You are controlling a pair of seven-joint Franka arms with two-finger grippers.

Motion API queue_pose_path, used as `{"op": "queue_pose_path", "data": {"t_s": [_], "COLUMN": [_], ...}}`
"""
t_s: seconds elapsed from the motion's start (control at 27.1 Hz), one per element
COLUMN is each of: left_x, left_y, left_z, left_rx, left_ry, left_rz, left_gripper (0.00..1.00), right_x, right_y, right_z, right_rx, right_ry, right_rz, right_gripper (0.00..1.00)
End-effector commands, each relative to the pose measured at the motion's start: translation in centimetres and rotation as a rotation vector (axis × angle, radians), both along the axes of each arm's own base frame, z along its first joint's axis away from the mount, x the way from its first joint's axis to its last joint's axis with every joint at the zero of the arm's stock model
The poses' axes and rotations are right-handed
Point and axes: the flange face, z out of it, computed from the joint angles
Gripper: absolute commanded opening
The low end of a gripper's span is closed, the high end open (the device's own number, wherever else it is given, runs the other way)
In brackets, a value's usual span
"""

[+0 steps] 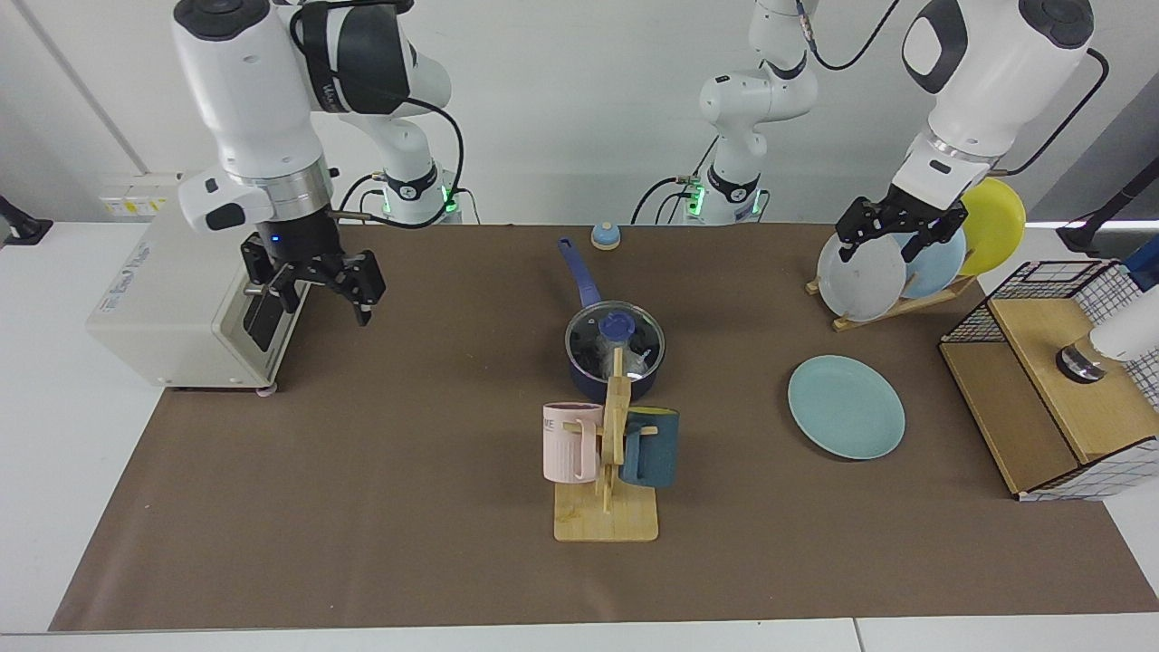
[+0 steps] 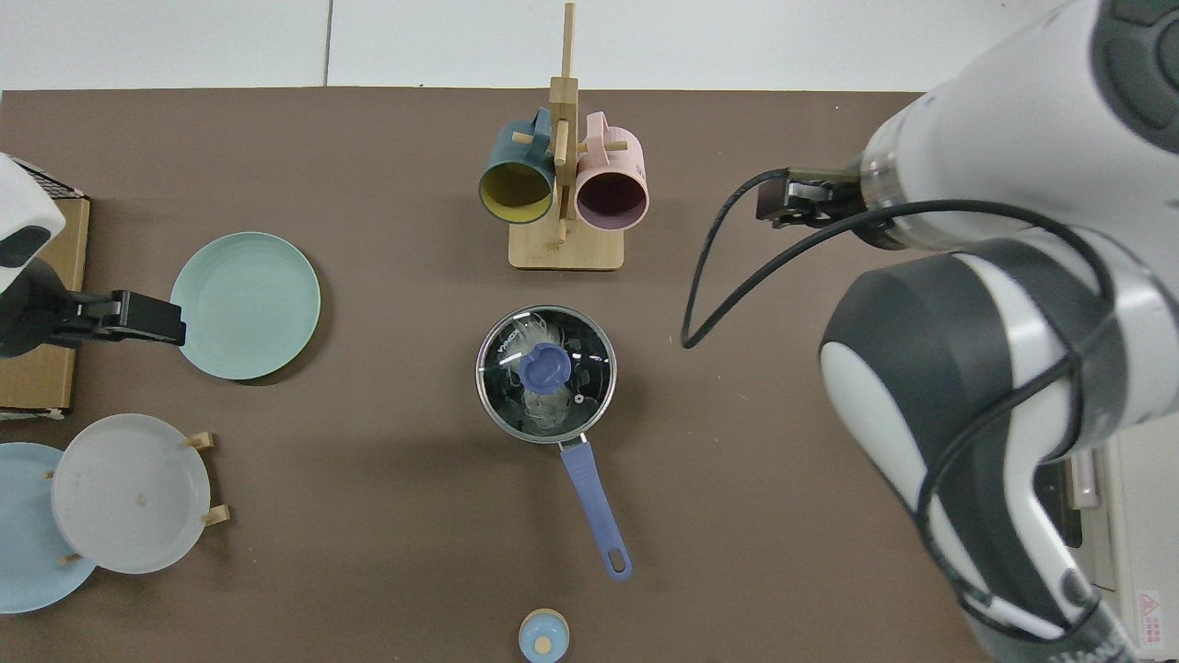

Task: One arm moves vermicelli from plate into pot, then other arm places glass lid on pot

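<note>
I'm seeing the glass lid (image 1: 616,337) sitting on the pot (image 1: 614,380), vermicelli (image 2: 539,405) inside. Right gripper (image 1: 312,282) spread empty by the toaster oven (image 1: 204,276); left gripper (image 1: 896,232) waiting, apart. I'm keeping both clear.

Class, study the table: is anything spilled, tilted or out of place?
Nothing stands out. The glass lid sits level on the pot with the vermicelli inside, and the plate is bare, with no strands visible on the mat.

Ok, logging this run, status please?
Right tool open, by the toaster oven. Left tool open, waiting at the plate rack. Glass lid on pot, vermicelli inside. Nothing blocking.
</note>
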Motion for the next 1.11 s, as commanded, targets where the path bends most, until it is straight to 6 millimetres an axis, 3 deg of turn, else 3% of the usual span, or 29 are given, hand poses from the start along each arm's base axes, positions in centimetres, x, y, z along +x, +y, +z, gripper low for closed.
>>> {"op": "queue_pose_path", "data": {"t_s": [0.0, 0.26, 0.55, 0.74, 1.07], "left_x": [-0.2, -0.2, -0.2, -0.2, -0.2], "left_y": [-0.2, -0.2, -0.2, -0.2, -0.2], "left_z": [0.5, 0.5, 0.5, 0.5, 0.5], "left_rx": [-0.005, -0.005, -0.005, -0.005, -0.005], "left_ry": [-0.013, -0.013, -0.015, -0.015, -0.013], "left_rz": [-0.004, -0.004, -0.004, -0.004, -0.004], "left_gripper": [1.0, 1.0, 1.0, 1.0, 1.0], "right_x": [-0.3, -2.1, -7.7, -8.5, -7.9], "right_y": [-5.2, -7.1, -7.0, -6.0, -6.0], "right_z": [-0.6, -0.9, -2.4, -3.0, -3.5], "right_rx": [0.006, 0.003, 0.036, 0.034, 0.023], "right_ry": [0.026, 0.099, 0.164, 0.149, 0.138], "right_rz": [-0.006, 0.05, 0.111, 0.132, 0.126], "right_gripper": [0.99, 0.99, 0.99, 0.99, 0.99]}}
